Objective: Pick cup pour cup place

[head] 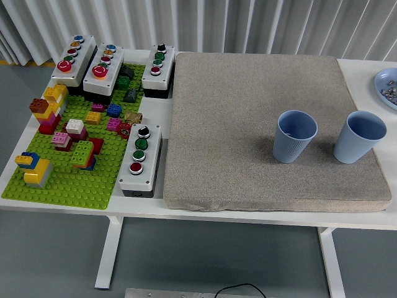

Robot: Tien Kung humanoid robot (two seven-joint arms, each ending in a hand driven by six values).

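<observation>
— Since neither hand shows anywhere over the tabletop [366,218], what can we say of their fingers?

— Nothing; both arms are out of view, so open or closed cannot be told. The task's things are plain enough, though: two blue cups standing upright on the grey mat [248,112], toward its near right corner.

— Which is which?

— The left cup [294,136] sits just left of the right cup [359,137], side by side and apart, mouths up, long axes vertical. Whether either holds anything I can't make out from this height (the insides look bare, possibly).

— Which arm should go?

— I'd judge the right one; both cups lie on the right half, the right cup close to the mat's right edge. A sideways reach from that edge would meet the cup wall squarely.

— And the clutter?

— Well away: the green brick baseplate [74,180] and the button boxes [139,158] are on the left, a plate [388,87] at the far right edge.
</observation>
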